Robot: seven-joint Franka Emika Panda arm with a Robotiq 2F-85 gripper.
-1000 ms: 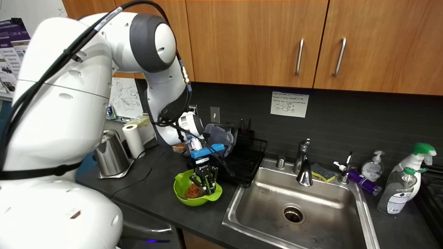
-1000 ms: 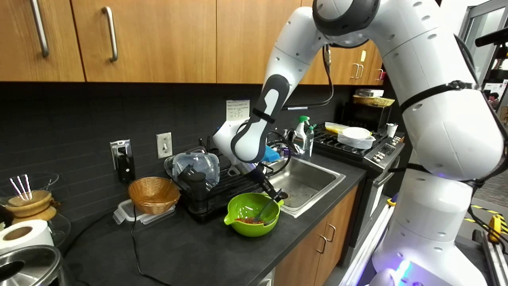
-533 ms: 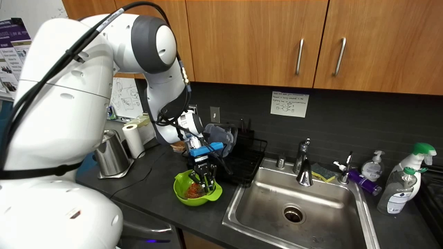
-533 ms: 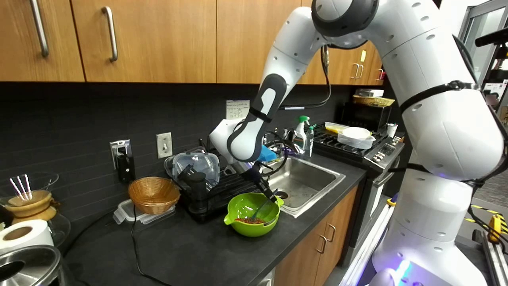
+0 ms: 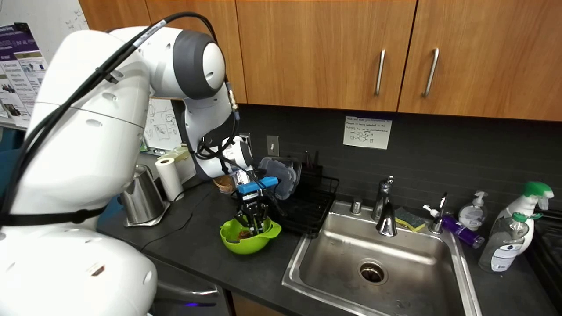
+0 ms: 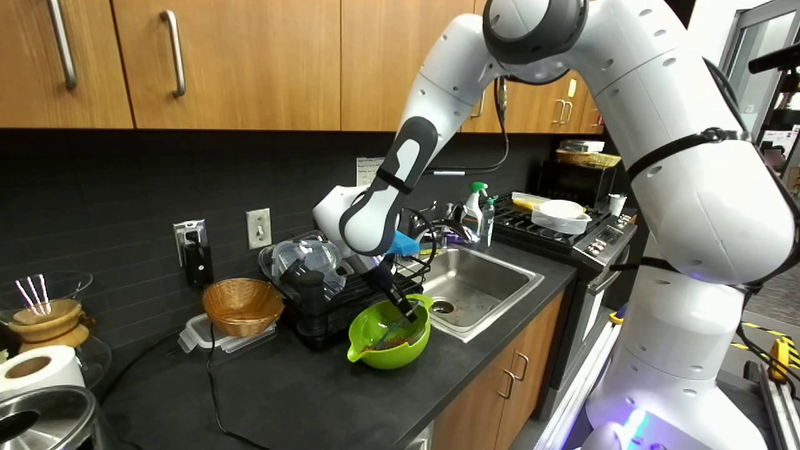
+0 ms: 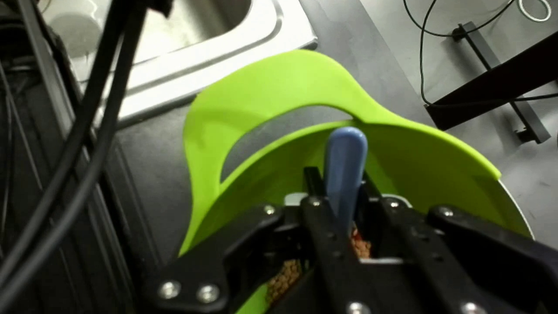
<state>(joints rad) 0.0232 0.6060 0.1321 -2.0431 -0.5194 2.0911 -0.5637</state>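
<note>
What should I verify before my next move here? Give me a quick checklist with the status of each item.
1. Grip: ok. The gripper is closed on the blue-handled utensil.
2. Utensil placement: ok. It slants down into the green bowl.
3. Contents: ok. Reddish-brown grains lie inside the bowl.
4. Bowl clear of the sink: ok. A strip of counter shows between them in an exterior view.
5. Bowl sitting flat: cannot tell. Its base is out of sight.
6. Fingers clear of the bowl's wall: cannot tell. They sit over its opening, contact unclear.
</note>
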